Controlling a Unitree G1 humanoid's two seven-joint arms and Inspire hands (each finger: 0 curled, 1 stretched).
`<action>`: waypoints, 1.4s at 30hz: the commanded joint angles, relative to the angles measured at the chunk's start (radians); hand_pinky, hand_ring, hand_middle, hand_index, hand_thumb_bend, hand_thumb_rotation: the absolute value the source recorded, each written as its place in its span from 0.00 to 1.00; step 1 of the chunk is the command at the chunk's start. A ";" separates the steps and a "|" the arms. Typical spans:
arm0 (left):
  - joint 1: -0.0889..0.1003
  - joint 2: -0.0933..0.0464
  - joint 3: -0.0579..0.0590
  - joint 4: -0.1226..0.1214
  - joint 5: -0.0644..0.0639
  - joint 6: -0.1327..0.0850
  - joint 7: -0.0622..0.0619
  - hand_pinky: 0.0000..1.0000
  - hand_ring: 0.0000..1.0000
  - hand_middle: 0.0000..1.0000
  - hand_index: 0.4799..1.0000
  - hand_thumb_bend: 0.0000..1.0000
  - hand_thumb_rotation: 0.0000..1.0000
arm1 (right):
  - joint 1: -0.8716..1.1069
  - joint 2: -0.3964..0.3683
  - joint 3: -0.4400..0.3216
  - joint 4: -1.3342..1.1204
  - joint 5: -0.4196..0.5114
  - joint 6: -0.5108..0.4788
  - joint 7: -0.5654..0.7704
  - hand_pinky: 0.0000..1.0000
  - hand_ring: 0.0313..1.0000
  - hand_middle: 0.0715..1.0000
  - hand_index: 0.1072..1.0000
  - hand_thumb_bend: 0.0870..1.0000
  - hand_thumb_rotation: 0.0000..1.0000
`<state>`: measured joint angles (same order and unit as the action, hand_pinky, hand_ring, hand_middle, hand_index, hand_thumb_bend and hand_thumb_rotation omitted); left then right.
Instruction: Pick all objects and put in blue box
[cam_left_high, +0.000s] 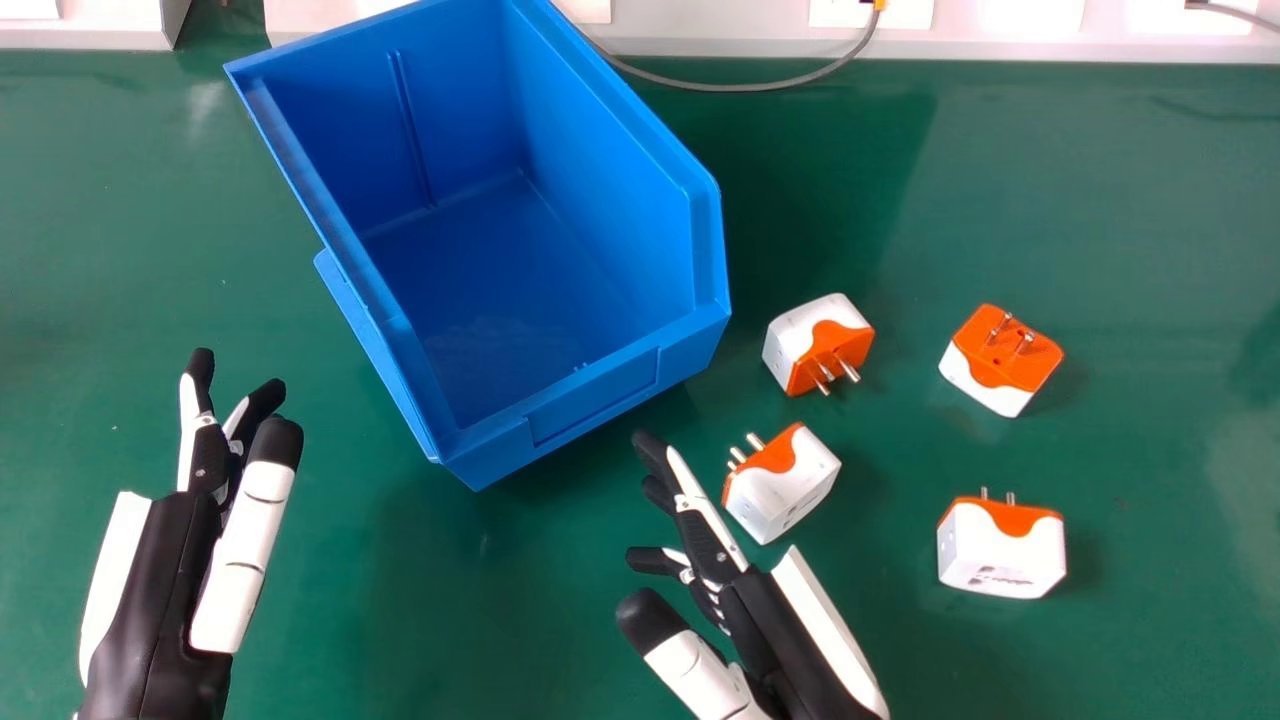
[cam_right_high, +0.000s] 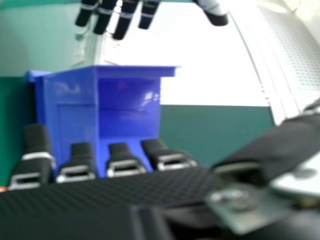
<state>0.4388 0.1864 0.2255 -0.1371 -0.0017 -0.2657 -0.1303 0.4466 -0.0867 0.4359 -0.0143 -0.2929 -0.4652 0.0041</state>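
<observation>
- Right hand (cam_left_high: 712, 545) nearest me, fingers loosely stretched out and holding nothing, its fingertips just beside a plug and near the box's near corner.
- Left hand (cam_left_high: 175, 590), well apart from the other, also unclenched and holding nothing, over the green worktop (cam_left_high: 1150, 200).
- Blue box (cam_left_high: 595, 395) sitting askew between the hands and the worktop's far edge, its open top facing up.
- Four orange-and-white plugs, all out on the worktop to the right of the box:
- First plug (cam_left_high: 790, 487), beside the right hand's fingertips, prongs tilted toward the far edge.
- Second plug (cam_left_high: 798, 335), nearer the far edge, close to the box's right side, prongs toward me.
- Third plug (cam_left_high: 1010, 360), farther right, prongs up.
- Fourth plug (cam_left_high: 1000, 555), farther from the far edge than the third, prongs pointing that way.
- Grey cable (cam_left_high: 740, 88) curving along the far edge, behind the box.
</observation>
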 joint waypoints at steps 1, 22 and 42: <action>0.001 0.010 0.012 -0.023 -0.014 -0.002 -0.003 0.92 0.94 0.95 0.89 0.70 1.00 | 0.001 0.008 0.001 -0.036 -0.004 -0.001 -0.008 0.84 0.97 0.98 0.97 0.56 1.00; -0.002 0.014 0.010 -0.046 0.019 0.032 0.009 0.89 0.93 0.94 0.87 0.70 1.00 | 0.018 -0.007 -0.027 -0.078 0.033 -0.003 0.001 0.85 0.97 0.98 0.97 0.58 1.00; 0.001 0.012 0.010 -0.067 0.025 0.047 0.007 0.89 0.93 0.94 0.87 0.70 1.00 | 0.116 -0.153 -0.335 -0.327 -0.429 0.085 -0.203 0.80 0.97 1.00 0.98 0.58 1.00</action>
<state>0.4363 0.1897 0.2325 -0.1785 0.0202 -0.2133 -0.1283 0.5529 -0.2370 0.1152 -0.2997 -0.7033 -0.3865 -0.1762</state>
